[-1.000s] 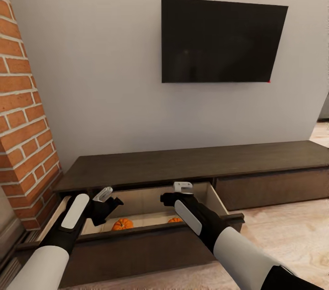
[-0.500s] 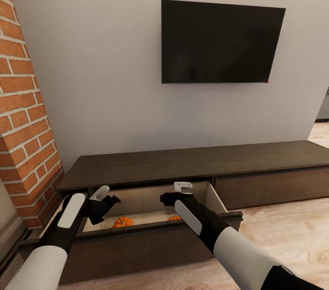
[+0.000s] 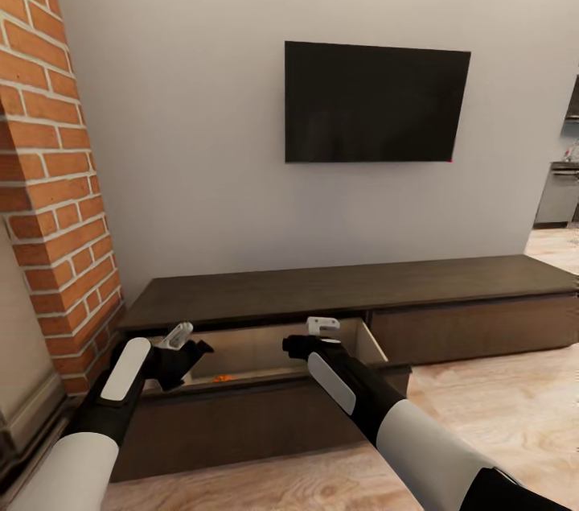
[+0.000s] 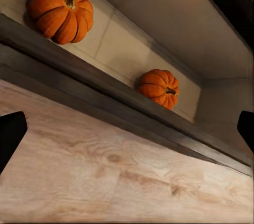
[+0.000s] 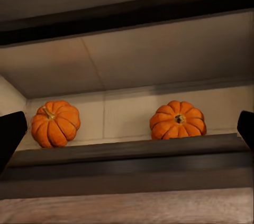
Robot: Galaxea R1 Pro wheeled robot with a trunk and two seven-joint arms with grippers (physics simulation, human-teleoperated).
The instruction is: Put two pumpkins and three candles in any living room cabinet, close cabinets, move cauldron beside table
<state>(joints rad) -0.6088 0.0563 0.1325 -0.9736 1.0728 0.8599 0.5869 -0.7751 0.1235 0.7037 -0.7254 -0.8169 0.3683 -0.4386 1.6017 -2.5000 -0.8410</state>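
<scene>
The long dark brown cabinet stands under the wall TV, with its left drawer pulled out. Two orange pumpkins lie on the drawer's pale floor. One pumpkin and the other pumpkin show past the drawer front in the left wrist view. They are also side by side in the right wrist view, as one pumpkin and another pumpkin. From the head, only an orange sliver of pumpkin shows. My left gripper and right gripper hover open over the drawer, holding nothing. The candles and the cauldron are out of view.
A brick column rises at the left, close to the cabinet's end. A black TV hangs on the grey wall. Light wood floor spreads to the right. A dark kitchen unit shows far right through an opening.
The whole head view has drawn back from the cabinet, so the camera moved. The drawer's inside is now mostly hidden behind its front. Both grippers keep their pose and stay open.
</scene>
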